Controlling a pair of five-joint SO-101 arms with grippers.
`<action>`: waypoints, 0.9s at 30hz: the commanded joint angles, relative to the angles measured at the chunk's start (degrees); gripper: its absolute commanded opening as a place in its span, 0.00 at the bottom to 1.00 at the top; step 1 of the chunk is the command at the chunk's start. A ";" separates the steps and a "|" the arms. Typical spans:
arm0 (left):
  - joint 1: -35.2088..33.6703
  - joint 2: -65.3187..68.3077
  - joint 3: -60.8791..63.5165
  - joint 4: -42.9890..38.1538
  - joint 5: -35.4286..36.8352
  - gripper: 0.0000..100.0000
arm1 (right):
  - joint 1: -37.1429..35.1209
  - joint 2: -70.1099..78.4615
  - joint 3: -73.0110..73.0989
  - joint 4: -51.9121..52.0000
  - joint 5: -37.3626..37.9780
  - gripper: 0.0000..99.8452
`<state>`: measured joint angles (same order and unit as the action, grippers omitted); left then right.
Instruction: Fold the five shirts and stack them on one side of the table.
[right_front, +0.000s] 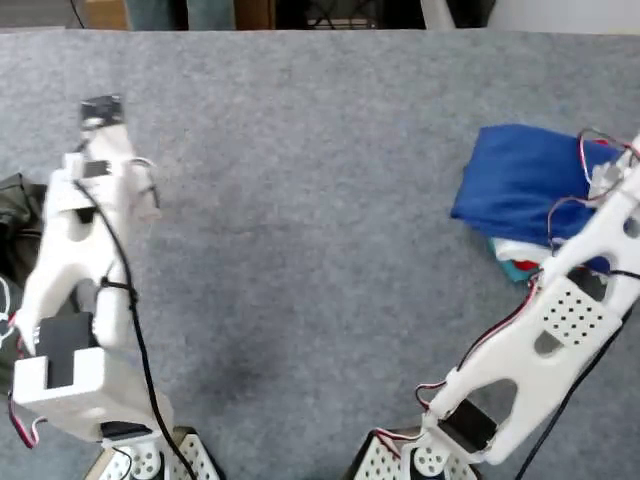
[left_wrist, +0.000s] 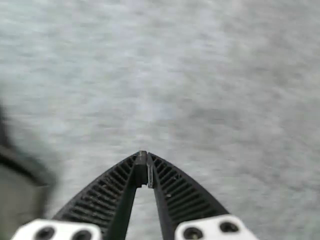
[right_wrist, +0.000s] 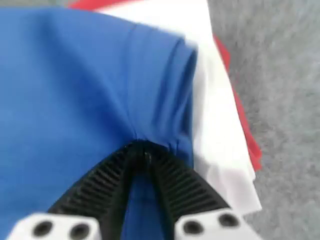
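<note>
Right gripper (right_wrist: 146, 154): jaws closed down to the tips, pinching a small pucker of the blue shirt (right_wrist: 65, 90) near its folded edge; creases in the cloth run into the tips

Blue shirt: lies on top of the stack at the right side of the table (right_front: 300, 200), over a white shirt (right_wrist: 217, 125) and a red shirt (right_wrist: 248, 137) whose edges stick out beside it; high view shows a teal edge at the near side of the stack too

Left gripper (left_wrist: 144, 164): jaws closed tip to tip, nothing between them; sits over bare table at the far left; dark shirt (right_front: 16, 215) lies at the left table edge beside that arm, whether folded cannot be told

Judgement: step in hand is seating the blue shirt on the stack; dark shirt looks like the one left to do

To do it well: release only once the cloth rests flat; open the jaws fully before lifting, so the pinched fold is not dragged up; lift straight away from the stack, not sideways, since the layers below sit offset and could slide; folded edge looks slightly bunched, so a light press there would square it with the white layer
</note>
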<state>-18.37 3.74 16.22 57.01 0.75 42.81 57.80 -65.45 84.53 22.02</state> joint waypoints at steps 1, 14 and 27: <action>-6.64 -4.75 -6.11 4.66 -3.69 0.03 | 1.67 0.92 -4.35 -0.18 0.00 0.02; -35.12 -17.76 -6.11 19.34 -16.18 0.24 | -7.91 -1.27 -30.46 16.44 3.60 0.02; -37.23 -2.11 20.70 -5.80 -20.92 0.17 | -18.90 -23.34 -27.03 16.70 0.79 0.02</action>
<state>-56.09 -0.13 36.35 53.32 -20.97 27.16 40.92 -92.35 100.62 23.43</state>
